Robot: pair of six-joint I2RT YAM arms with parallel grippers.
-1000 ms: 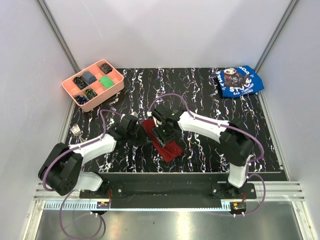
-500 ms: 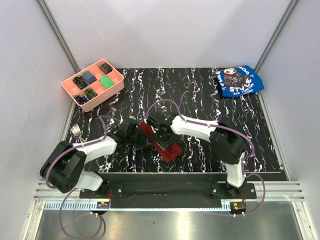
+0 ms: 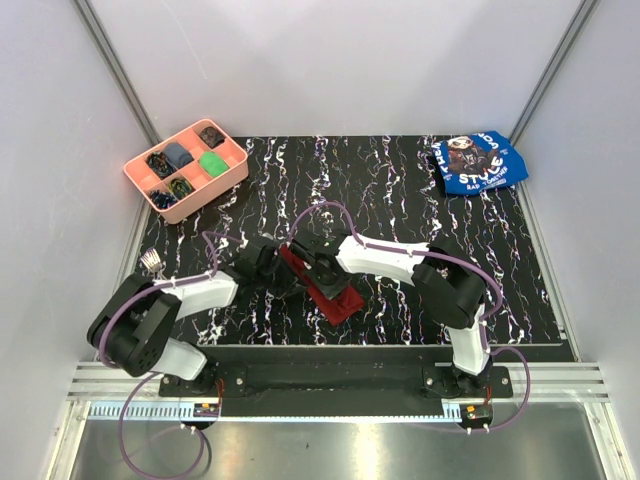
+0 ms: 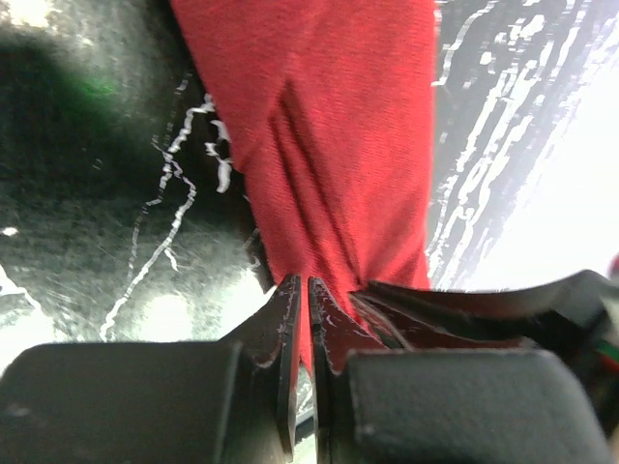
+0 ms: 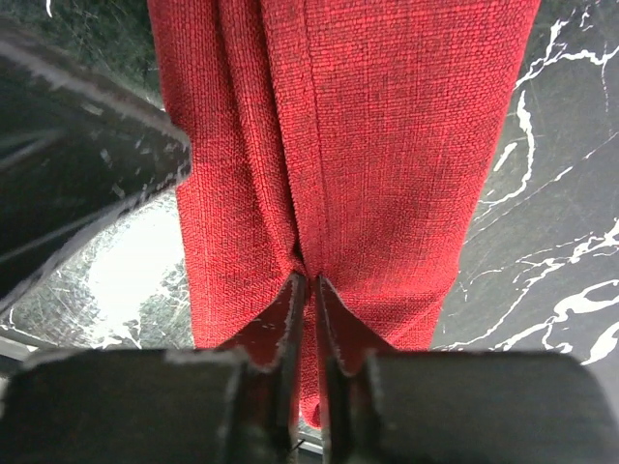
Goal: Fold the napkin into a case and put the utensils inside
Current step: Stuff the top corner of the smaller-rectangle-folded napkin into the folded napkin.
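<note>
The dark red napkin (image 3: 341, 299) lies as a narrow folded strip, a case, on the black marbled table near the front middle. My left gripper (image 3: 282, 275) is at the strip's left edge, about midway along it. In the left wrist view it is shut (image 4: 306, 295) on a pinched fold of the napkin (image 4: 338, 135). My right gripper (image 3: 313, 264) is right beside it over the middle to front part of the strip. In the right wrist view it is shut (image 5: 308, 290) on a ridge of the napkin (image 5: 397, 145). A silver fork (image 3: 152, 262) lies at the table's left edge, apart from the cloth.
A pink compartment tray (image 3: 207, 199) with small items stands at the back left. A blue printed cloth (image 3: 478, 162) lies at the back right. Grey walls close in the table on three sides.
My right gripper has barely shifted and stays over the middle to front part of the strip, close to my left gripper. My left gripper has shifted slightly right. The napkin stays in place.
</note>
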